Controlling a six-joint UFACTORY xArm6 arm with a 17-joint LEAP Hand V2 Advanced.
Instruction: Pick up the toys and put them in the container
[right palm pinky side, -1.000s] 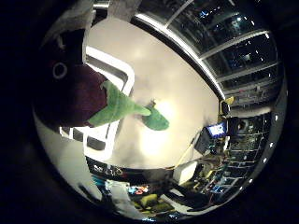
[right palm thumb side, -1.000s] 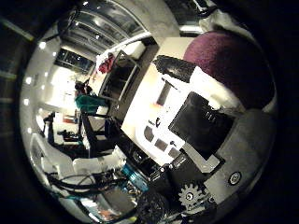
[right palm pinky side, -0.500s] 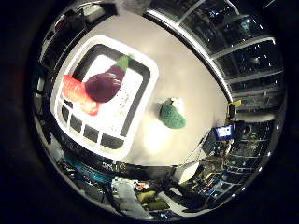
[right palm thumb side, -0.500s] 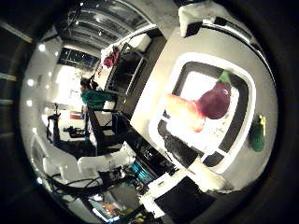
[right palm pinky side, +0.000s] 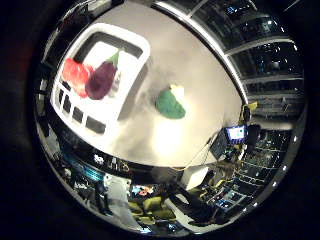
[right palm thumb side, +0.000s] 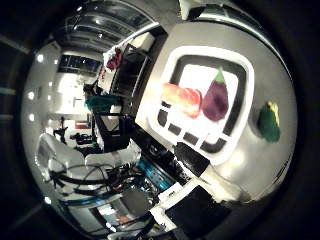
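the hand (right palm thumb side: 200, 210) is well above the table (right palm pinky side: 200, 65), its palm looking down on the whole scene; only white and black parts of it show at the thumb view's edge, so i cannot tell how far its fingers are spread, and nothing shows in its grasp. a white container (right palm pinky side: 135, 47) with slotted sides sits on the table. inside lie a purple eggplant toy (right palm pinky side: 101, 80) with a green stem and a red-orange toy (right palm pinky side: 75, 76), touching. a green toy (right palm pinky side: 170, 102) with a pale yellow end lies on the table near the container, outside it.
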